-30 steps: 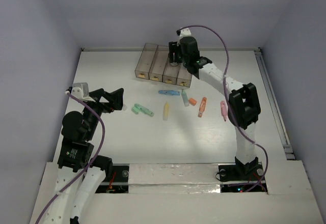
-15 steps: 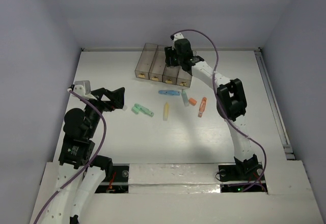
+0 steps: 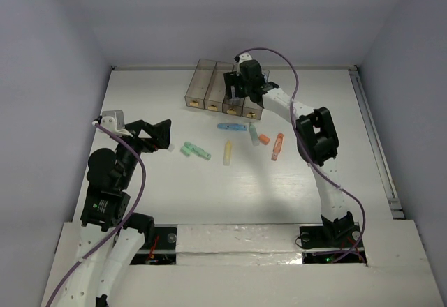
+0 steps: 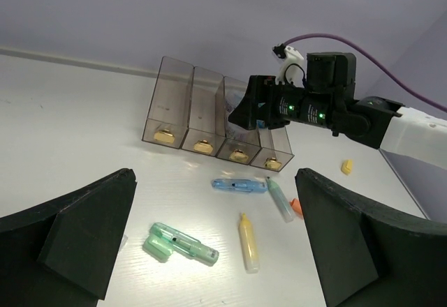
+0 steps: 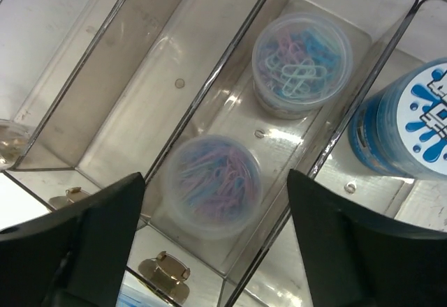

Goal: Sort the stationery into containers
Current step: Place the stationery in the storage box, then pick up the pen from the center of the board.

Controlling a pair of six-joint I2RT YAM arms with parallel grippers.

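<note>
The four smoky-brown bins (image 3: 200, 84) stand side by side near the middle of the far edge of the white surface (image 3: 209, 195), their yellow-labelled ends facing the near edge. The right arm reaches across to them, and the right tool (image 3: 239, 84) hangs above the bins at the right end of the row. Its own camera looks straight down into them: its two dark fingers (image 5: 77, 244) are spread wide with a tub of paper clips, just let go, between their tips. One bin (image 5: 230, 105) below it holds two round clear tubs of pastel paper clips, the near tub (image 5: 213, 185) just behind the label end and the far tub (image 5: 302, 63) further back, apart from each other. The next bin to the right holds a blue round container (image 5: 391, 139) with a white and blue top. The loose sticks lie on the surface between the bins and its middle: a blue marker (image 3: 232, 127) just in front of the bins, a pale green marker (image 3: 253, 134) beside it, a short orange piece (image 3: 264, 139), an orange marker (image 3: 277, 146) further right, a yellow marker (image 3: 227, 152) nearer the middle, and a green marker (image 3: 196, 151) to the left. The left tool (image 3: 162, 136) hovers toward the left edge, pointing at the green marker, wide open and empty.
</note>
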